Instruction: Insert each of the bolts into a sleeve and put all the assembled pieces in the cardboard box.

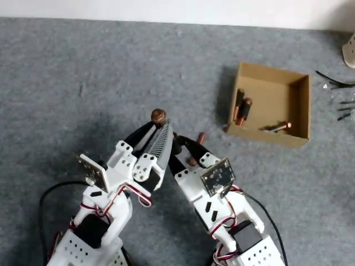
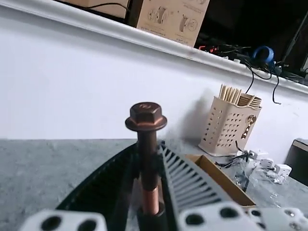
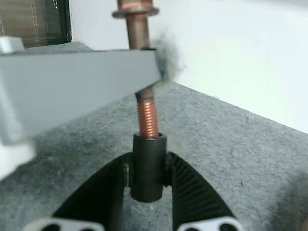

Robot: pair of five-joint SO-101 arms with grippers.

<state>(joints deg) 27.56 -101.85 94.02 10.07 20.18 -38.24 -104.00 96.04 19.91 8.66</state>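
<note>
Far to the left of the cardboard box, the grey table mat lies open up to the pale strip at its far edge. The left gripper stands well left of the box, clenched on a bolt that it holds upright, hex head on top. In the left wrist view the shank runs down between the ribbed fingers to its copper thread.

Just beside it on the box's side, the right gripper grasps a black sleeve. The bolt's threaded tip sits in the sleeve's mouth, and the left gripper's finger crosses in front of the shank. A loose bolt lies on the mat between the grippers and the box, close to the right gripper's outer finger. A small coppery bit by that gripper's base is hard to make out.

Three assembled pieces lie in the box: two along the wall nearest the grippers and one by the near wall. Right of the box, dark cables and small parts lie on the mat, cut off at the frame's edge. A perforated beige holder of wooden sticks stands beyond the box.
</note>
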